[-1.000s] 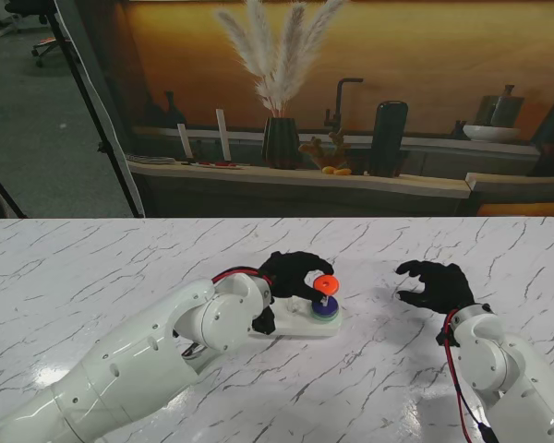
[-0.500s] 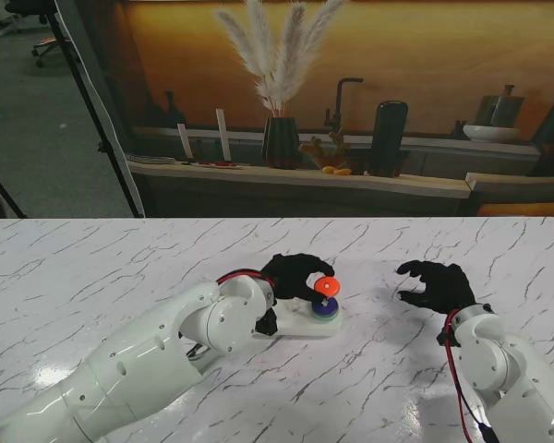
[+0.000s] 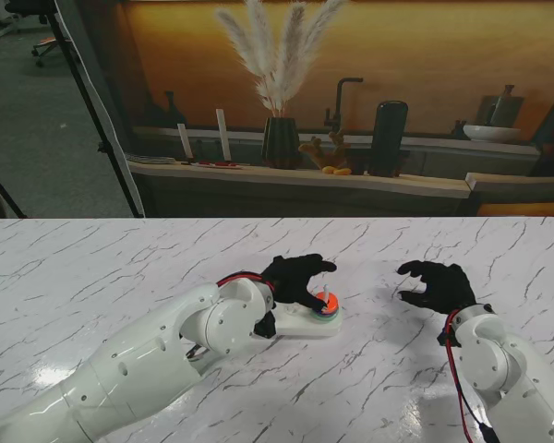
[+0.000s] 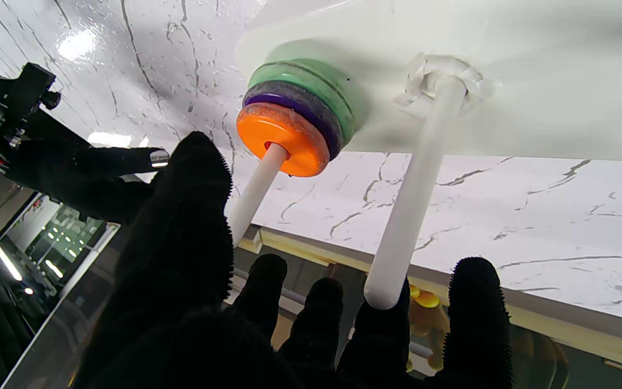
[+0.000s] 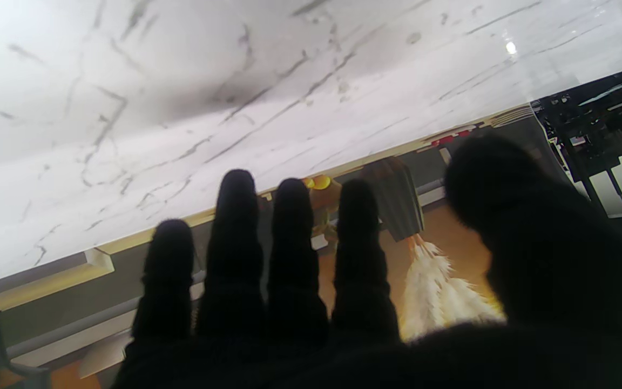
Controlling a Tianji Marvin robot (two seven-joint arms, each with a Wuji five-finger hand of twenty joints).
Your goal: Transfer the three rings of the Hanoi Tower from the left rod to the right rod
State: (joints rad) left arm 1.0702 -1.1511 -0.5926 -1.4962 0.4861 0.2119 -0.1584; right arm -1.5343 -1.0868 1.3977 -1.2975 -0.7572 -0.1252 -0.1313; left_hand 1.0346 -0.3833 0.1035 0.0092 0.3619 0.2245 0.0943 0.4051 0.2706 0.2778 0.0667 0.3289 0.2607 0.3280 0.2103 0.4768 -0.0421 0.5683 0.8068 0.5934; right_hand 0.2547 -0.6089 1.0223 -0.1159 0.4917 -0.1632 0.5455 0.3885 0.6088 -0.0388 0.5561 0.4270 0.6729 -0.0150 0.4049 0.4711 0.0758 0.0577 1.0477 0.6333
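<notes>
The orange ring (image 4: 283,139), held raised on the right rod (image 4: 254,192) a second ago, now sits fully down on the purple ring (image 4: 311,111) and green ring (image 4: 316,81), at the right end of the white base (image 3: 305,325). All three rings are stacked there, so the transfer appears complete. The left hand (image 3: 298,279) has let go: its fingers (image 4: 187,227) are spread above the stack, holding nothing. The neighbouring rod (image 4: 413,183) is bare. The right hand (image 3: 436,285) hovers well to the right over the tabletop (image 3: 92,277), half-curled and empty.
</notes>
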